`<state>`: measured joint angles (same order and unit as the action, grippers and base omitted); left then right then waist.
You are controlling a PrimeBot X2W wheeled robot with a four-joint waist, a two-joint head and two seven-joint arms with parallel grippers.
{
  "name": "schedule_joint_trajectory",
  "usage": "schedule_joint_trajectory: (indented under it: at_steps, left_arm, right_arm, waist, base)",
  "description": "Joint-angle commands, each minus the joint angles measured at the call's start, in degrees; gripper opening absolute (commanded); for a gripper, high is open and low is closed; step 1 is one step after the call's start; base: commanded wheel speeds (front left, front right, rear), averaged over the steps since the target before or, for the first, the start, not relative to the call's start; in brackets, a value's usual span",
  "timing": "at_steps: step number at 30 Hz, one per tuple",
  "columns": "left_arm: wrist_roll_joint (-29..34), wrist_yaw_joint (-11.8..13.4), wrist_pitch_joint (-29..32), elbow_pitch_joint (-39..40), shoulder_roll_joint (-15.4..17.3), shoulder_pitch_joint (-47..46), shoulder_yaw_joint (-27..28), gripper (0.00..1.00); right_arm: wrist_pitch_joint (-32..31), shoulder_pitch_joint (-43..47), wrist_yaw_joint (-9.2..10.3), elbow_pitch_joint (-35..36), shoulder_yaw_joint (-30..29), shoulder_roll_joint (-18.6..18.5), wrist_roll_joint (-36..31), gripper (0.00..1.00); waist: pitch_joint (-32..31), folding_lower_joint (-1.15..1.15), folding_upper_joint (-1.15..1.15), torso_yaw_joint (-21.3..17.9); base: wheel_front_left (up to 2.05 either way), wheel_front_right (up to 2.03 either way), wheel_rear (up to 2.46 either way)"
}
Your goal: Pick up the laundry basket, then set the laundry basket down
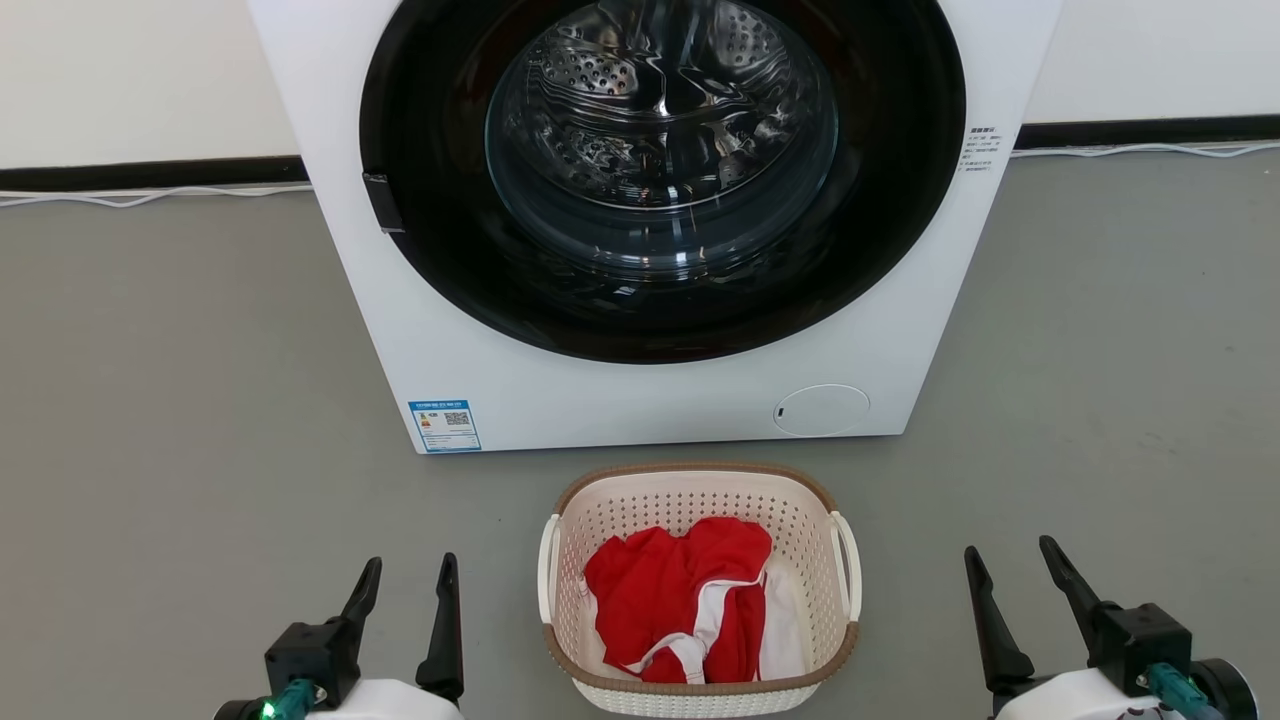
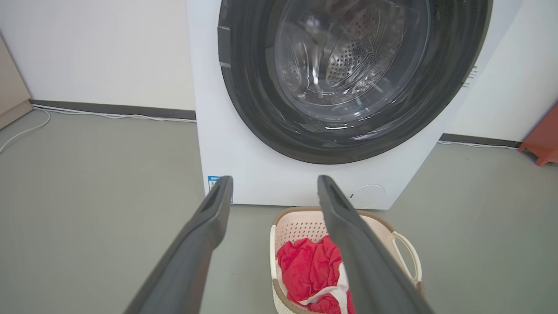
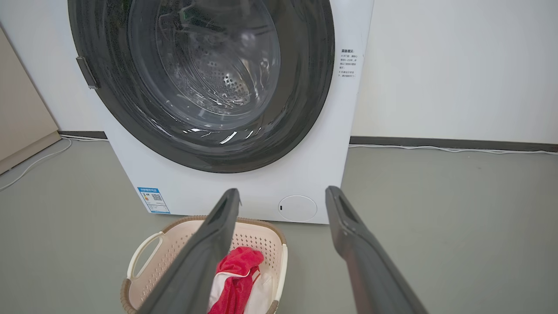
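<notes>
Cream-white perforated plastic laundry basket sat on grey floor, between left gripper and right gripper, touched by neither, both spread wide

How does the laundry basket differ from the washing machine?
The laundry basket is far smaller than the washing machine. The basket is cream with a brown rim; the machine is white with a dark round door. The basket holds red and white clothes; the machine's drum looks empty. Both stand on the grey floor.
</notes>
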<state>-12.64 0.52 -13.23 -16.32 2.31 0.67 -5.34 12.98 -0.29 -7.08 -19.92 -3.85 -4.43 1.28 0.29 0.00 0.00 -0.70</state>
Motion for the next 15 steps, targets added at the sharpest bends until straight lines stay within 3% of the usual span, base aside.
schedule_joint_trajectory:
  at_steps: [1, 15]
  left_arm:
    - [2.33, 0.68, -1.16, 1.46, 0.54, -1.17, 1.3, 1.0]
    - [4.15, 0.5, -1.77, 1.03, 0.56, -1.06, 1.33, 1.0]
  right_arm:
    - [1.41, -2.41, -0.4, 0.77, 0.99, -0.8, -2.57, 1.0]
    - [2.02, -2.61, -0.41, -0.34, 0.43, -0.72, -5.03, 1.0]
  waist:
    - [-0.01, 0.0, 0.0, -0.04]
    - [0.06, 0.0, 0.0, -0.34]
  base:
    - [0.0, 0.0, 0.0]
    - [0.0, 0.0, 0.0]
